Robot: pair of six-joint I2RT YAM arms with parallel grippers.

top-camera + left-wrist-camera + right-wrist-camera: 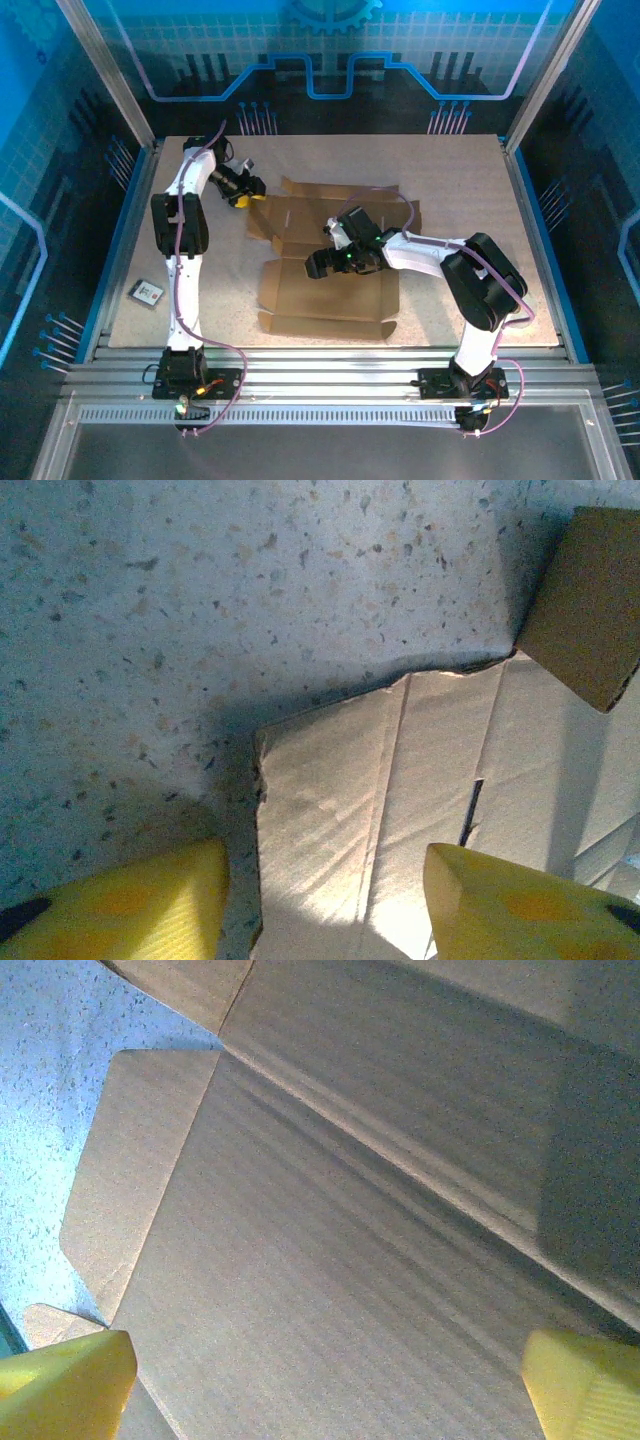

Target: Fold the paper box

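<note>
**Item 1: paper box**. Plain brown corrugated cardboard, a die-cut sheet with flaps and slots. It lies opened flat on the middle of the table, with one far flap raised. The board faces are plain brown.

**Item 2: left gripper**. Yellow fingers, set at the sheet's far-left corner. In the left wrist view the jaws stand apart, one finger over bare tabletop and the other over a creased flap of the paper box. Nothing is clamped between them.

**Item 3: right gripper**. It is over the sheet's central panel, jaws spread wide and holding nothing.

**Item 4: small dark card**. It lies on the table near the left edge, well apart from the sheet. It carries a pale label too small to read.
</note>
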